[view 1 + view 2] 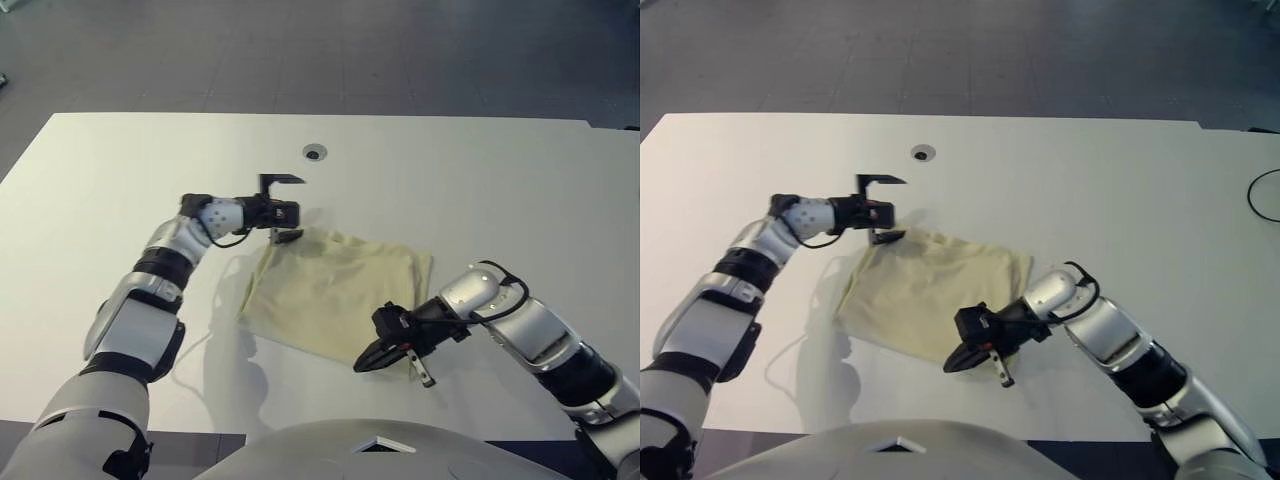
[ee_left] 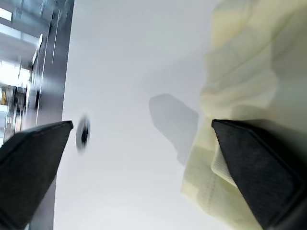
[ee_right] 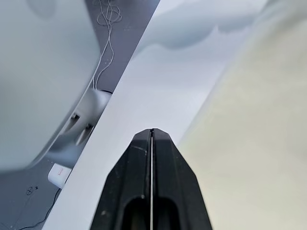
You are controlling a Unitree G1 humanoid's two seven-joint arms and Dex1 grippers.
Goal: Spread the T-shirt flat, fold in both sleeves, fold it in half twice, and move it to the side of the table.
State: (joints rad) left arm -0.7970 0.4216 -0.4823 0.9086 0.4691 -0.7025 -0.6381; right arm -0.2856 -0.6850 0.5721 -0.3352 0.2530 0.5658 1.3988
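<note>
Yellow T-shirt [image 1: 330,290] lies between parted left jaws and closed right jaws.

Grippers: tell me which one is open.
The left gripper, at the T-shirt's far corner: its fingers stand wide apart. The right gripper, by the near edge, has its fingers pressed together.

**What the Cameras Cannot Settle**

The left gripper [image 1: 287,208] stands with its jaws wide apart. Both fingers [image 2: 259,167] run off the edge of the wrist picture. The finger over the T-shirt [image 1: 330,290] hides the cloth corner behind it. Just beside the other finger, the table's hole [image 2: 83,133] is a dark smear. The right gripper [image 1: 362,365] covers the hem beneath it. Beside its tips the cloth runs out of the wrist picture. Well off to its outer side, a cable [image 1: 1250,195] is cut by the edge.
</note>
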